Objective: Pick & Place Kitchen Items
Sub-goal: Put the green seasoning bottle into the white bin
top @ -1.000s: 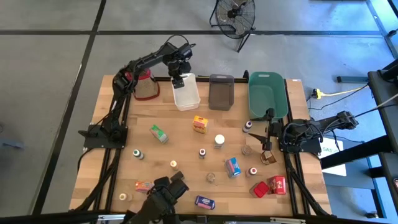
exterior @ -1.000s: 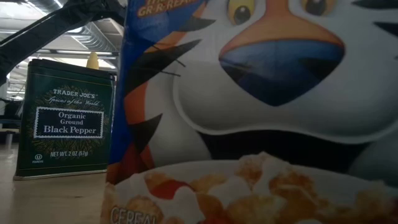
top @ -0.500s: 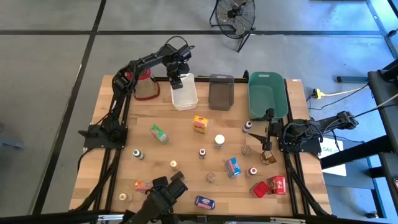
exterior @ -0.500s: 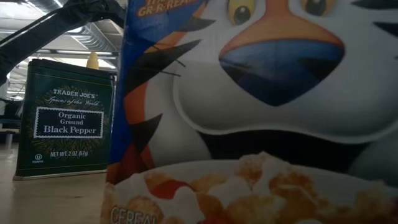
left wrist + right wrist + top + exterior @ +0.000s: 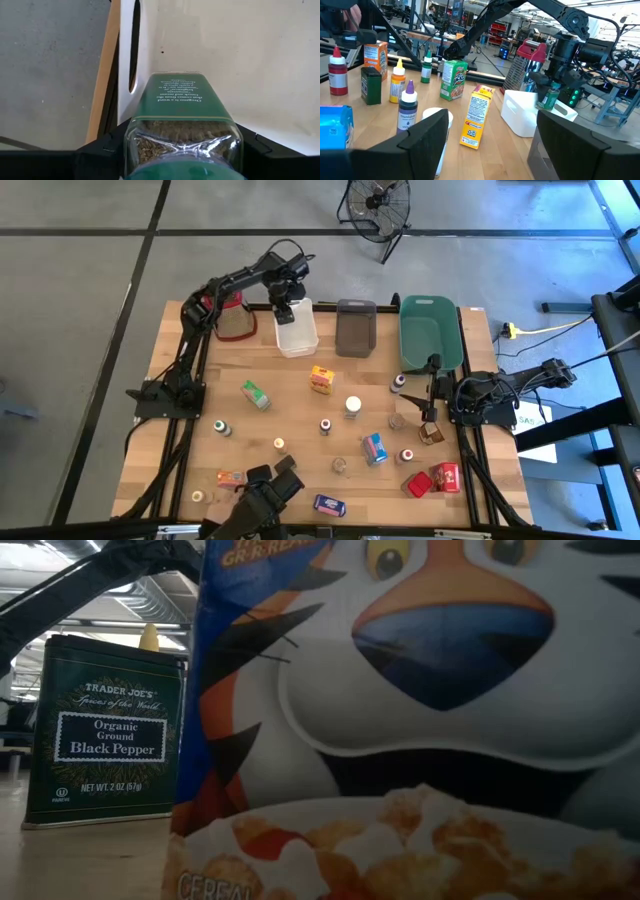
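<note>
My left gripper hangs over the far end of the white tub and is shut on a small glass spice jar with a green label and dried herbs inside. The right wrist view shows the same jar at the white tub's rim. My right gripper waits open at the table's right edge, holding nothing. Other kitchen items stand scattered on the wood: an orange box, a green box, a blue box and small bottles. My left gripper pinches the jar between its two fingers at the jar's upper part, just below the green cap. The fingers come from above and point down. The jar hangs upright, base down, over the inside of the tub next to its slotted end wall.
A grey tub and a green tub stand to the right of the white one. The red-topped grater stands to its left. A black pepper tin and a cereal box fill the low view.
</note>
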`<action>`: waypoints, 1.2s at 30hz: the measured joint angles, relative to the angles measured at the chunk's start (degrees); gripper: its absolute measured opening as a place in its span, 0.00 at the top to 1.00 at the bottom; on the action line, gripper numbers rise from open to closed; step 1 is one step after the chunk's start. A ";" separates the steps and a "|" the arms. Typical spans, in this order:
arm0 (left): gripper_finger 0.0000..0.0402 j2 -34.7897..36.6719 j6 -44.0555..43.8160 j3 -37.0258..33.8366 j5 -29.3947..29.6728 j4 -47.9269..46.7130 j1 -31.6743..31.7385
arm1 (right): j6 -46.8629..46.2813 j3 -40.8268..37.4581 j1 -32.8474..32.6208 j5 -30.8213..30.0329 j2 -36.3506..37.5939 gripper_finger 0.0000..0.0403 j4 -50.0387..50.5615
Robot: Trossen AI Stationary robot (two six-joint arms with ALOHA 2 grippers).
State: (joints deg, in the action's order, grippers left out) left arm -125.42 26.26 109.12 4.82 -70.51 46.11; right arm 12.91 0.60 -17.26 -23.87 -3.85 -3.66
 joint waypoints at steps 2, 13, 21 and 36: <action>0.46 0.00 -0.07 0.00 0.02 0.00 0.00 | 0.00 0.00 0.00 0.00 -0.01 0.24 0.00; 0.46 -0.01 -1.36 -0.92 1.20 -0.03 -0.19 | 0.00 0.00 0.00 -0.14 -0.01 0.24 0.00; 0.46 -0.03 -1.03 -1.77 4.11 0.05 -1.14 | 0.00 0.00 0.00 -0.14 -0.01 0.24 -0.02; 0.46 -0.03 -1.05 -1.75 4.04 0.07 -1.14 | 0.02 -0.02 -0.02 -0.11 0.01 0.24 -0.02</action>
State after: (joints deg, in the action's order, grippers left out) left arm -125.45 25.21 107.37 8.86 -70.43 44.97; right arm 12.93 0.58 -17.28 -23.99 -3.84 -3.68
